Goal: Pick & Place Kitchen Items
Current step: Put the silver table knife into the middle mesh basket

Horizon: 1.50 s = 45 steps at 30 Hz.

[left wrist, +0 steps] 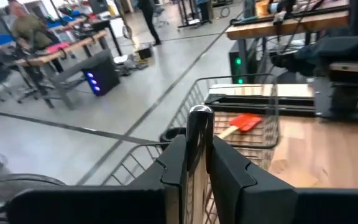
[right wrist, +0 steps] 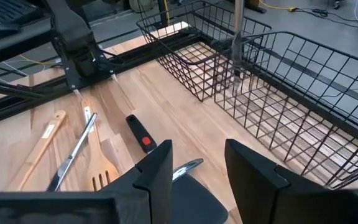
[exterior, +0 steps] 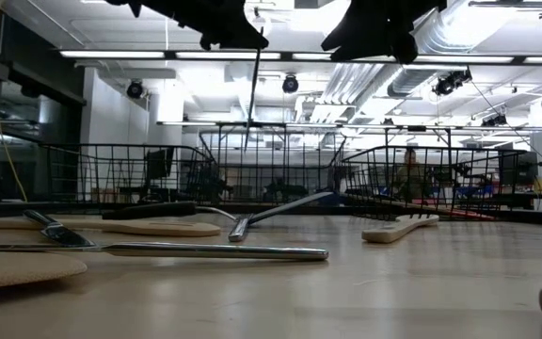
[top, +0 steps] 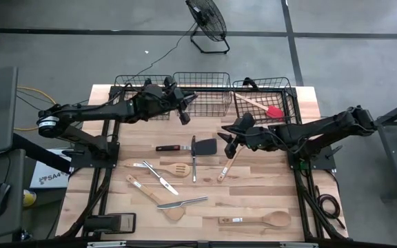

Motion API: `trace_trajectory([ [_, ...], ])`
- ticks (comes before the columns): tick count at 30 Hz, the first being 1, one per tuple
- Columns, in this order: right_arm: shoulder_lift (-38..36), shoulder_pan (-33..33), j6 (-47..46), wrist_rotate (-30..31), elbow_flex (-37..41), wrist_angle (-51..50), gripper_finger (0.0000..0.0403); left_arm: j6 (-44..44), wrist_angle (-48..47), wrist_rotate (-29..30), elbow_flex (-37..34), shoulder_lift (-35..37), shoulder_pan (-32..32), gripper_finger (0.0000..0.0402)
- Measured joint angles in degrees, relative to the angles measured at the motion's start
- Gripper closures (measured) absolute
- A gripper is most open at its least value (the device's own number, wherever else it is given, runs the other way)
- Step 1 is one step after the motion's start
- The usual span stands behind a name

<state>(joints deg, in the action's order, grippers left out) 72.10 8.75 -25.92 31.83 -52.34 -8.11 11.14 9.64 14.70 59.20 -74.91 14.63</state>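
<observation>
My left gripper [top: 182,110] is up over the middle black wire basket [top: 209,81] at the far edge, shut on a silver metal utensil [left wrist: 199,127]. The utensil hangs down as a thin rod in the low view [exterior: 254,85] and in the right wrist view [right wrist: 237,43]. My right gripper [top: 231,140] is open and empty, raised above the black turner [top: 204,147] and a light wooden spatula [top: 226,167] lying flat on the table. A red-headed spatula [top: 266,108] lies in the right basket [top: 288,103]. My left gripper pinches the silver utensil between its two fingers [left wrist: 174,165], just below its rounded upper end [left wrist: 199,117]. The fingers lie across it. The utensil [exterior: 254,94] hangs upright below the gripper, clear of the table, its lower end over the basket wires [right wrist: 237,78].
Three wire baskets stand in a row along the far edge. On the table lie a black-handled tool with a red spot [top: 169,147], a slotted wooden spatula [top: 165,167], silver knives [top: 158,177] [top: 183,202], another wooden spatula [top: 154,194] and a wooden spoon [top: 257,220].
</observation>
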Motion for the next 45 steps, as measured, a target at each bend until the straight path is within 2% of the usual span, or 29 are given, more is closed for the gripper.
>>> trace_trajectory([
  [7, 0.0, 0.0, -1.4, 0.0, 0.0, -1.6, 0.0265, -3.8, -2.9, -2.7, 0.1, -1.2, 0.0, 0.0361],
  [14, 0.0, 0.0, -1.5, -0.2, 0.0, -1.7, 0.0265, -9.0, -2.9, -8.6, 0.0, -2.0, 0.0, 0.0361],
  [22, 0.0, 0.0, -1.3, -0.2, 0.0, -2.1, 0.0265, -11.3, 3.9, -16.1, 0.0, -1.4, 0.0, 0.0361],
  [26, 0.1, 0.0, -1.3, -0.2, 0.0, -2.1, 0.0265, -9.1, 7.3, -16.3, 0.1, -0.9, 0.0, 0.0361],
  [31, 0.8, 0.0, -1.3, -0.1, 0.0, -2.1, 0.0265, -3.7, 10.5, -10.3, 0.1, -0.9, 0.0, 0.0361],
  [39, 2.3, -0.2, -1.3, 3.2, 0.0, -2.0, 0.0265, 5.3, 10.9, 7.2, 0.1, -3.5, 0.0, 0.0361],
  [45, 3.3, -0.6, -3.3, 4.2, 0.0, -2.0, 0.0265, 5.6, 11.7, 13.2, 0.0, -9.0, 0.0, 0.0361],
])
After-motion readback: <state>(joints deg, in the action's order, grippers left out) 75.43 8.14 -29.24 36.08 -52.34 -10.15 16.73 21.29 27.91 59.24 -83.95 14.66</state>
